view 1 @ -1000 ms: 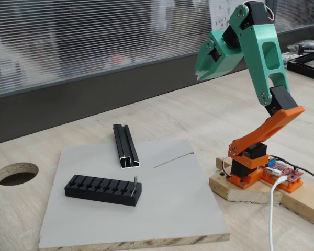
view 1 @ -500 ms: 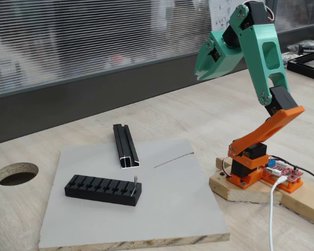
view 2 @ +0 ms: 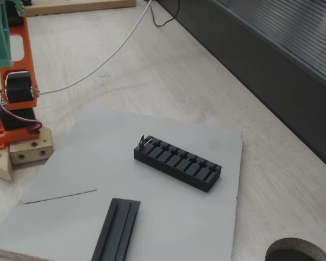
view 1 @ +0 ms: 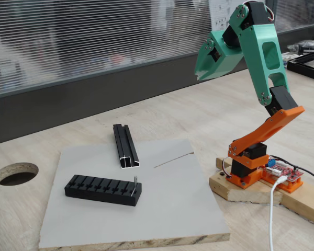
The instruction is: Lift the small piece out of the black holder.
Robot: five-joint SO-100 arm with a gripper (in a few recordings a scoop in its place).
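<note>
Centrally, the black holder (view 1: 103, 190) is lying on the grey board (view 1: 167, 209), its slotted top facing up. The small piece (view 1: 134, 185) is standing nearly upright at one end of the holder, appearing at the right end in a fixed view and at the left end (view 2: 143, 142) in another fixed view. The end effector (view 1: 204, 65) is hanging high above the surface (view 1: 199, 110), well apart from the holder and gripping nothing; its jaws are shut. A black grooved rail (view 1: 125, 146) and a thin grey line (view 1: 173, 159) are lying nearby on the board.
</note>
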